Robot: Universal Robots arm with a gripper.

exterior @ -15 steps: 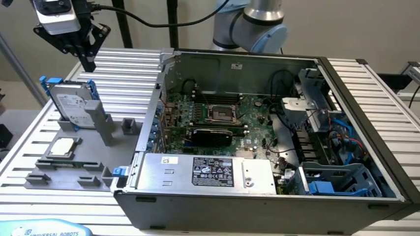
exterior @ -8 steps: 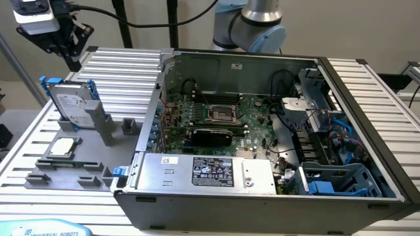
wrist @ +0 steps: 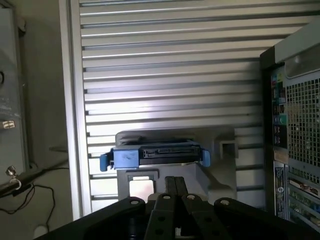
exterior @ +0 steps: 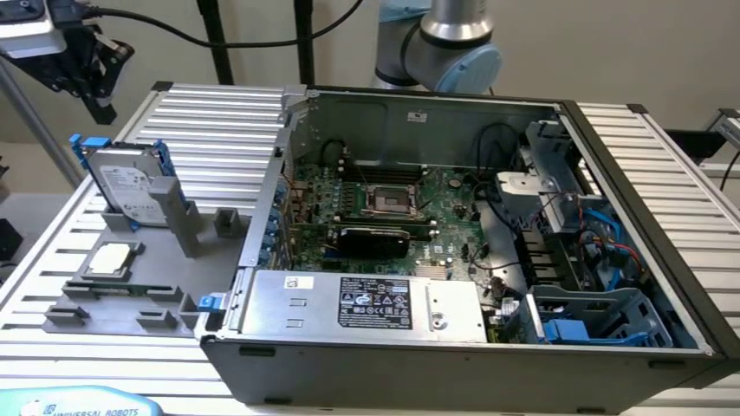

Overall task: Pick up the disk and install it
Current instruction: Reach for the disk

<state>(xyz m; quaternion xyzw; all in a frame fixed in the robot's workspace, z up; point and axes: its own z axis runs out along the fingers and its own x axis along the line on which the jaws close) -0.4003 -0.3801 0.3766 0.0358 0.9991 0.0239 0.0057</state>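
Observation:
The disk [exterior: 125,185] stands on edge in a grey holder [exterior: 173,260] at the exterior view's left, its white label facing out and blue rails along its sides. My gripper [exterior: 104,111] hangs above it near the top corner, well clear of it, with its black fingers close together and nothing between them. In the wrist view the disk [wrist: 157,155] appears edge-on, a dark strip with blue ends, just beyond the fingertips [wrist: 175,180].
The open computer case [exterior: 647,199] takes up the middle and right of the slatted aluminium table [exterior: 214,130]. Inside are the motherboard [exterior: 393,199], a large silver box with a black label [exterior: 364,303] and a blue-grey drive cage [exterior: 595,316]. A small square chip [exterior: 113,258] lies on the holder.

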